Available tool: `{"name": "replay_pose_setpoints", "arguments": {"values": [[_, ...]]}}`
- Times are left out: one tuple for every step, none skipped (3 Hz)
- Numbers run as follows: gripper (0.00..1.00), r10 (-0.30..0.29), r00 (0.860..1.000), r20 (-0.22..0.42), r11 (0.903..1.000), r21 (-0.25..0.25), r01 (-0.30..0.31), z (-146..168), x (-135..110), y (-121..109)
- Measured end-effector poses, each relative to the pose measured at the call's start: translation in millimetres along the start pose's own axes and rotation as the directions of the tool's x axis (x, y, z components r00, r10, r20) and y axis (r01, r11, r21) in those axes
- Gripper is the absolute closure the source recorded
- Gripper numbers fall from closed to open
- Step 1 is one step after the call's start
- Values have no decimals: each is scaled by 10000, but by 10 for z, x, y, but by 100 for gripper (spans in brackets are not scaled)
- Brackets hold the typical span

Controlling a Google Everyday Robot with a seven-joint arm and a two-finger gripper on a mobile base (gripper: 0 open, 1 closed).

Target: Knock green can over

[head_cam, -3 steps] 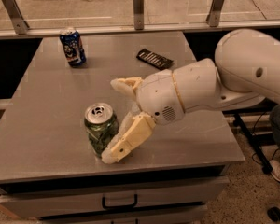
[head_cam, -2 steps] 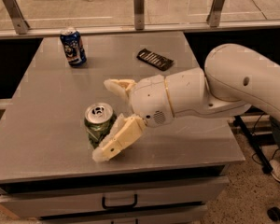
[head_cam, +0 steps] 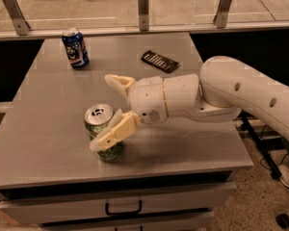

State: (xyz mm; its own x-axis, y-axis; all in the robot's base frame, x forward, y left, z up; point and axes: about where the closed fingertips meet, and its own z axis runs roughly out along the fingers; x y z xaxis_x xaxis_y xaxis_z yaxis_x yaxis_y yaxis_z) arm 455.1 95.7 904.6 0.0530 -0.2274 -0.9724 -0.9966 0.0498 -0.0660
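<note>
The green can [head_cam: 100, 126] leans slightly to the left near the front left of the grey table [head_cam: 48, 129], silver top and pull tab showing. My gripper [head_cam: 106, 112] reaches in from the right and is open. The near finger [head_cam: 113, 134] lies across the front of the can's body and appears to touch it. The far finger [head_cam: 118, 84] sits behind and to the right of the can, apart from it. The can is between the two fingers.
A blue can [head_cam: 75, 48] with white markings stands upright at the back left. A dark flat packet [head_cam: 160, 61] lies at the back centre. A railing with glass [head_cam: 142, 8] runs behind the table. Drawers [head_cam: 123, 208] sit under the front edge.
My gripper has moved left toward the green can, so the near finger now lies across the can's front. The can has begun to tip slightly to the left.
</note>
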Motion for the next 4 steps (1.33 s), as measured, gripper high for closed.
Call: {"name": "replay_pose_setpoints", "arguments": {"values": [[0, -133, 9991, 400, 9987, 504, 113, 102, -197, -311], [0, -145, 9993, 359, 9907, 1357, 95, 241, -540, -653], [0, 57, 9998, 195, 9805, 1961, -95, 278, -723, -862], [0, -192, 9988, -457, 9693, 2440, 298, -89, -632, -999]]}}
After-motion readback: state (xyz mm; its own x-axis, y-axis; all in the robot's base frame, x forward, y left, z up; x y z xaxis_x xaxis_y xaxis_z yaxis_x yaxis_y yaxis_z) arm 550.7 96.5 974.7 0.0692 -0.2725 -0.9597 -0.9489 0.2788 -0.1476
